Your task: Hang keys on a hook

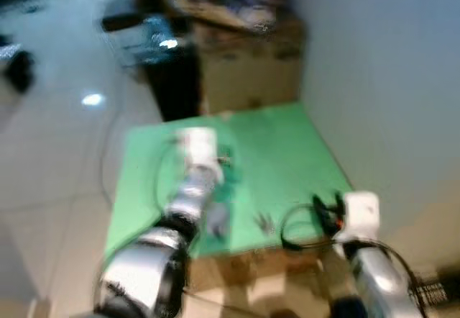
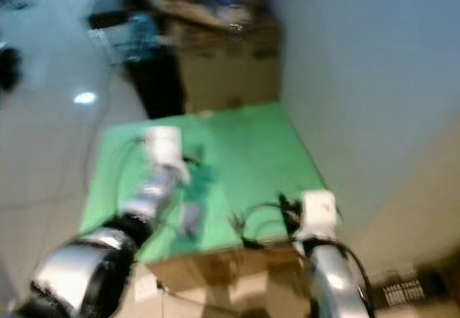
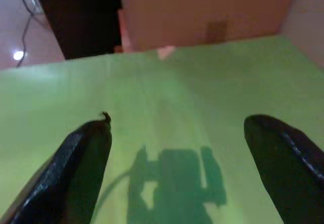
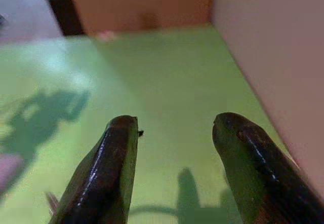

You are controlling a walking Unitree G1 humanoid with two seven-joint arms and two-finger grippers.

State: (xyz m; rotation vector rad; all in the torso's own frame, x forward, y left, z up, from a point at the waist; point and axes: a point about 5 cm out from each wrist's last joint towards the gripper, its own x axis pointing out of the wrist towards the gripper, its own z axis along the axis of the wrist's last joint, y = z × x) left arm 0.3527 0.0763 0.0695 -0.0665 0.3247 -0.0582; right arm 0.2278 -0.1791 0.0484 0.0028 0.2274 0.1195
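A bench (image 1: 287, 152) with a green top stands against a plain pale wall (image 1: 388, 66). Behind it are a brown cardboard box (image 1: 248, 73) and a dark cabinet (image 1: 172, 80). The glossy white tiled floor (image 1: 50, 152) reflects bright spots of light. The head views are blurred.

Both head views are smeared with motion blur, edges soft everywhere. Bright glare spots sit on the glossy floor (image 1: 92, 100). Wrist views are sharper; on the green top (image 3: 202, 97), crisp arm shadows fall, so light comes from above. Near fingers (image 4: 114, 178) are fairly sharp.
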